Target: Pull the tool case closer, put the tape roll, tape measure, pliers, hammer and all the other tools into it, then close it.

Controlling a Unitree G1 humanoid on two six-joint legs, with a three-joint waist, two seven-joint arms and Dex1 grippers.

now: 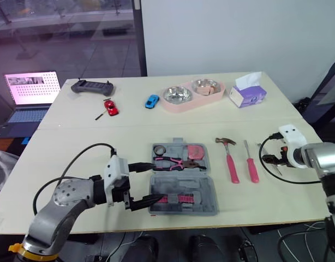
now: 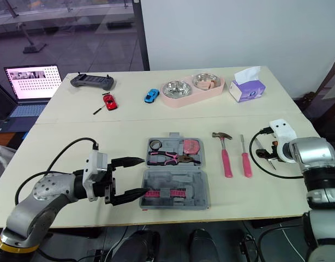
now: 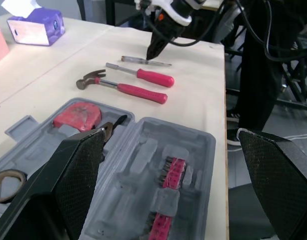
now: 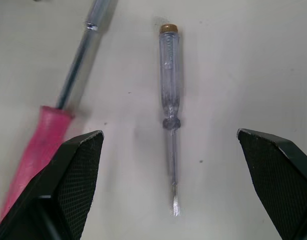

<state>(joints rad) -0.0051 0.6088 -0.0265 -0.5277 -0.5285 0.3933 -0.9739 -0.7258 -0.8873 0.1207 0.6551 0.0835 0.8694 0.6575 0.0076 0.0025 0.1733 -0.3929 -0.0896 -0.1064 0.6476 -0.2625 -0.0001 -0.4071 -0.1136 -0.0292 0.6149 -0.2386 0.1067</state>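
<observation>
Jaws stand wide apart on both arms. The left gripper (image 2: 144, 176) sits at the left edge of the open tool case (image 2: 175, 188), front-centre on the table. The right gripper (image 4: 168, 137) hangs over a clear-handled tester screwdriver (image 4: 169, 75) beside the pink screwdriver (image 2: 246, 159). I'd centre on that clear handle, avoiding its pink neighbour.

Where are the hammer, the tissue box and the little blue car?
Hammer (image 1: 231, 164), left eye view, on its pink handle.
Tissue box (image 1: 248, 96), left eye view, on its purple front side.
Blue car (image 1: 151, 101), left eye view, on its roof.
</observation>
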